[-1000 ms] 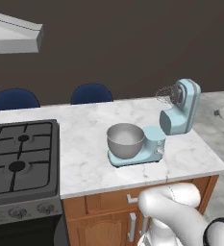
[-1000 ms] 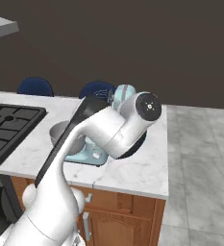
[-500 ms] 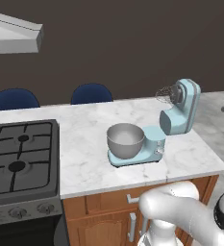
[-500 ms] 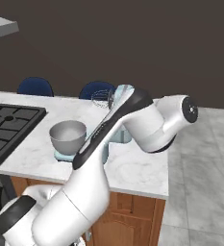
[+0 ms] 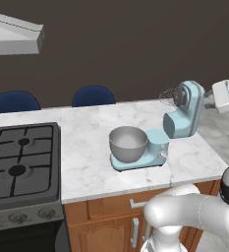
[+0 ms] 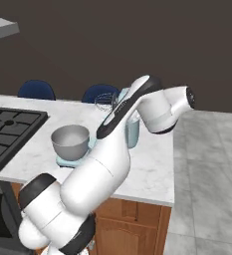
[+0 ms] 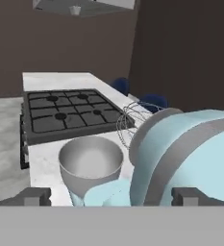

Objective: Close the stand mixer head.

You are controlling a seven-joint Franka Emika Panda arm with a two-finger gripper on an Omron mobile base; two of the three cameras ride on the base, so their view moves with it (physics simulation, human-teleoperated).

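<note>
The light-blue stand mixer head [image 5: 186, 107] is tilted up and back, its wire whisk [image 5: 168, 95] hanging in the air above and to the right of the grey mixing bowl [image 5: 128, 143]. My gripper [image 5: 212, 101] hovers just right of the raised head, pointing at it. In the hand view the head [image 7: 180, 153] looms close, with the whisk [image 7: 131, 122] and bowl [image 7: 89, 163] beyond it. My gripper [image 7: 111, 197] is open, its fingertips [image 7: 34, 196] spread wide, nothing held. In the right base view my arm covers most of the head [image 6: 133, 130].
The mixer's flat base [image 5: 140, 161] rests on the white marble counter [image 5: 86, 147]. A gas stove [image 5: 20, 167] lies to the left under a range hood [image 5: 13, 39]. Blue chairs [image 5: 94, 95] stand behind the counter. Grey floor [image 5: 224, 135] drops off to the right.
My arm has swung out to the right and the hand has come in beside the raised mixer head. The mixer head and bowl have not moved.
</note>
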